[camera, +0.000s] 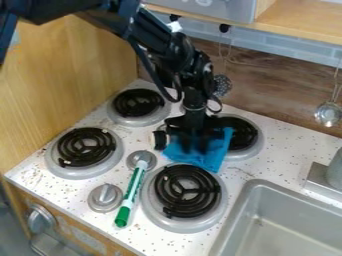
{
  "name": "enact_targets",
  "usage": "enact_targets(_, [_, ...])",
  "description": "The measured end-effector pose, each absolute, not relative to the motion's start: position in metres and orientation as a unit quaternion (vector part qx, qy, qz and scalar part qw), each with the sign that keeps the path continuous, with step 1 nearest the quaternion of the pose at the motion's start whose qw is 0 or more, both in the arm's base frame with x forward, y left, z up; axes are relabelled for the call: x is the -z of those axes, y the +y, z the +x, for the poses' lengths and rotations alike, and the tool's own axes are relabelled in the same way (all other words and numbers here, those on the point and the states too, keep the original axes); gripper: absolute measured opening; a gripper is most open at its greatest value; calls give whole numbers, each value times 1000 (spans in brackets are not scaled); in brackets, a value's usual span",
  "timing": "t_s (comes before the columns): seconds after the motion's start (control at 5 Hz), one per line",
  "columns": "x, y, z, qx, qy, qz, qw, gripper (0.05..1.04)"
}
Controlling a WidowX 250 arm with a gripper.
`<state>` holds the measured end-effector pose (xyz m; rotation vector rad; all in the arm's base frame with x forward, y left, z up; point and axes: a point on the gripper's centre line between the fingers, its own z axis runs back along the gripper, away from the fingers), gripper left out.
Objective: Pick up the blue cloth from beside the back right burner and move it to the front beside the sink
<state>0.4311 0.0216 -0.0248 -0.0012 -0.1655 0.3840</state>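
The black gripper (194, 143) hangs pointing down over the back part of the stove top, right at a blue cloth (212, 154). Part of the cloth is hidden behind the gripper, and its visible edges spread to the right and front, between the back right burner (248, 134) and the front right burner (187, 191). A green and white marker (134, 190) lies left of the front right burner, its upper end at a silver knob (141, 157). Just left of the gripper is a small dark and pale round object (159, 139).
Two more burners, back left (138, 103) and front left (84, 149), sit toward the wooden side wall (67, 75). Another silver knob (105, 197) is near the front. A grey sink (257, 200) lies at the right, and a ladle (328, 114) hangs on the back wall.
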Motion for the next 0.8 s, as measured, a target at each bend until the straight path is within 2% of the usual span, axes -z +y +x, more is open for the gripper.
enact_targets(0.2, [25, 20, 429, -190, -75, -3, 979, 171])
enact_targets(0.4, [16, 18, 430, -190, -80, -17, 978, 87])
enact_targets(0.6, [-8, 12, 426, -186, -90, -36, 978, 78])
enact_targets(0.8, [-14, 8, 414, -181, -79, -47, 979, 78])
